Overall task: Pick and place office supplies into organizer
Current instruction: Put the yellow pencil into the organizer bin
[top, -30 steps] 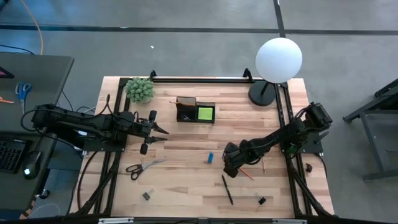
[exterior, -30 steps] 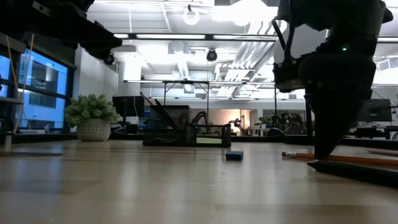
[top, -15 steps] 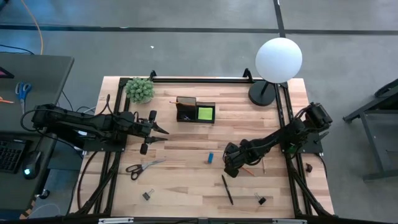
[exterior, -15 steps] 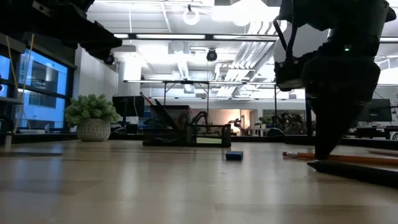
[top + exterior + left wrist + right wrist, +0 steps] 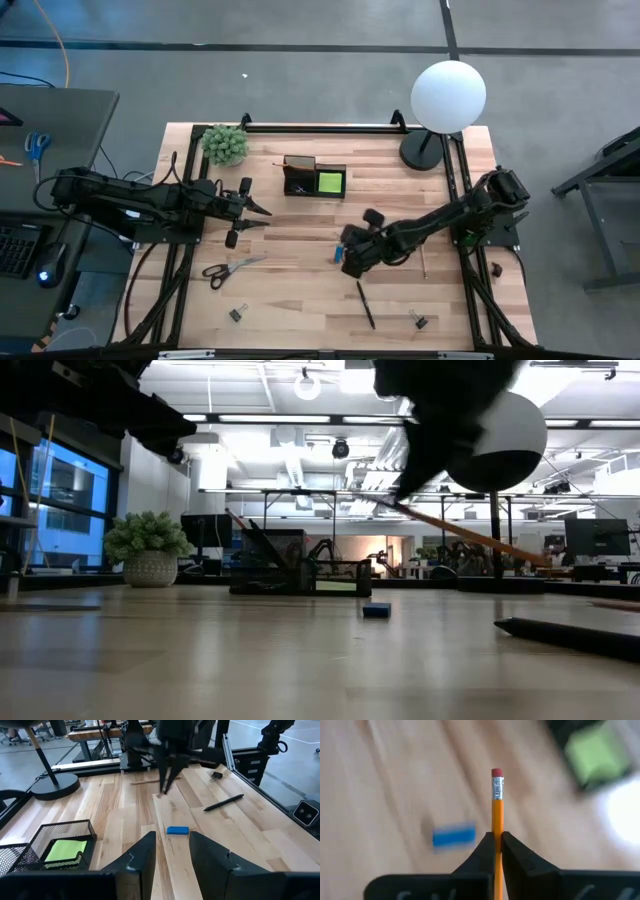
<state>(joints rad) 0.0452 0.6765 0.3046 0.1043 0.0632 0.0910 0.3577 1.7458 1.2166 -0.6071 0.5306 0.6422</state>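
Pinching an orange pencil (image 5: pixel 497 805) (eraser end up), the right gripper (image 5: pixel 497 851) hangs above the pale wooden table (image 5: pixel 300 300) near the small blue block (image 5: pixel 338 253). Left gripper (image 5: pixel 170 851) waits, fingers parted, beside the organizer (image 5: pixel 314 176); a bright office lies beyond.

An orange pencil (image 5: pixel 470 532) hangs slanted above the small blue block (image 5: pixel 377 610) — organizer (image 5: pixel 300 570) stands behind it.

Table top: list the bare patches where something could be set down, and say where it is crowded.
Bare wood lies between the plant and the organizer, and between the organizer and the lamp base. Another strip runs between the scissors and the blue block. It is crowded near the right gripper, around the black pen.
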